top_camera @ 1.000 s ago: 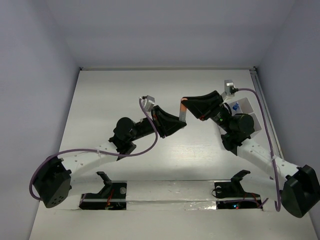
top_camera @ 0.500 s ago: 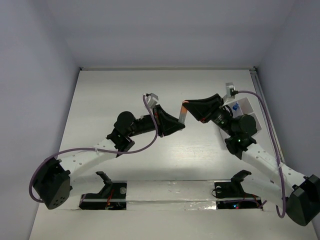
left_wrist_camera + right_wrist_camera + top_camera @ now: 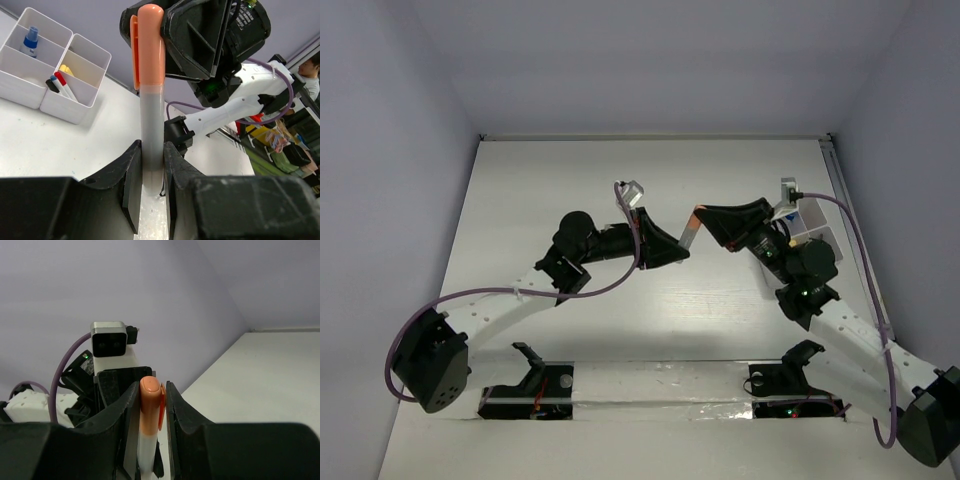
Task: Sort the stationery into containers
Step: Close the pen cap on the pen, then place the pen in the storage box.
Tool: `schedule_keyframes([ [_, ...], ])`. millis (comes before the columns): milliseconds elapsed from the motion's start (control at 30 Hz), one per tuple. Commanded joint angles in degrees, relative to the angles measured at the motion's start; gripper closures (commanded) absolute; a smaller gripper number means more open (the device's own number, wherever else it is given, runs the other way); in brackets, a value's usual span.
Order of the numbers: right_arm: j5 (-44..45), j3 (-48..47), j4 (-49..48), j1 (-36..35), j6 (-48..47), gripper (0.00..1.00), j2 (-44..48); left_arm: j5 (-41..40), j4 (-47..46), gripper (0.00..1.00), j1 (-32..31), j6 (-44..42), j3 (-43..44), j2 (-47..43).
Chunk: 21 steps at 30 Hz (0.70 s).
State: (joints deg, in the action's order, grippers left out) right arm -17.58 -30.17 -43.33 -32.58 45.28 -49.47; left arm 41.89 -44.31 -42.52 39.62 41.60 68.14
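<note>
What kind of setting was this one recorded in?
Probably a robotics lab bench: a white table boxed in by plain pale walls, two robot arms mounted at its near edge, and, in the left wrist view, a person beyond.

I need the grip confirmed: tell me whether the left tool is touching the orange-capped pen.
Touching. The left wrist view shows the left tool closed on the orange-capped pen, with both fingers pressed against its pale barrel and no gap on either side.

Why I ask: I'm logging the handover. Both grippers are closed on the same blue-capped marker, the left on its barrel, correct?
Nearly. It is an orange-capped marker, not a blue-capped one, as the left wrist view shows. The left gripper and right gripper are both closed on it, the left on its barrel.
</note>
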Motion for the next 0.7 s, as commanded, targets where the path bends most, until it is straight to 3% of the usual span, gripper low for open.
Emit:
schedule_keyframes([
  [0,-7.66,1.62,20.65,-2.14,-3.53,1.0,-0.28,-12.71,-19.77,1.0,3.06,0.73,4.55,-3.1],
  [67,-3.44,0.3,20.31,-2.14,-3.09,1.0,-0.19,-12.45,-15.81,0.97,3.06,-0.58,1.74,-3.01],
  [167,2.98,-2.16,20.74,-2.14,-2.39,1.0,-0.36,-12.44,-12.91,0.73,3.06,-1.91,-3.09,-3.62],
  [200,4.65,-2.95,21.0,-2.14,-2.56,1.0,-0.45,-12.88,-12.03,0.6,3.06,-2.43,-4.15,-3.98],
  [400,21.0,-10.33,24.96,-1.44,-7.65,1.0,-3.08,-18.68,-2.9,0.25,2.01,-8.92,-10.75,-11.44],
  [500,31.78,-11.4,27.68,0.05,-10.72,1.0,-3.61,-24.21,2.64,0.14,0.17,-11.74,-11.89,-16.36],
  [667,50.16,-12.28,39.26,3.3,-15.21,1.0,-3.26,-30.8,5.47,0.1,-2.03,-14.21,-16.63,-22.68],
])
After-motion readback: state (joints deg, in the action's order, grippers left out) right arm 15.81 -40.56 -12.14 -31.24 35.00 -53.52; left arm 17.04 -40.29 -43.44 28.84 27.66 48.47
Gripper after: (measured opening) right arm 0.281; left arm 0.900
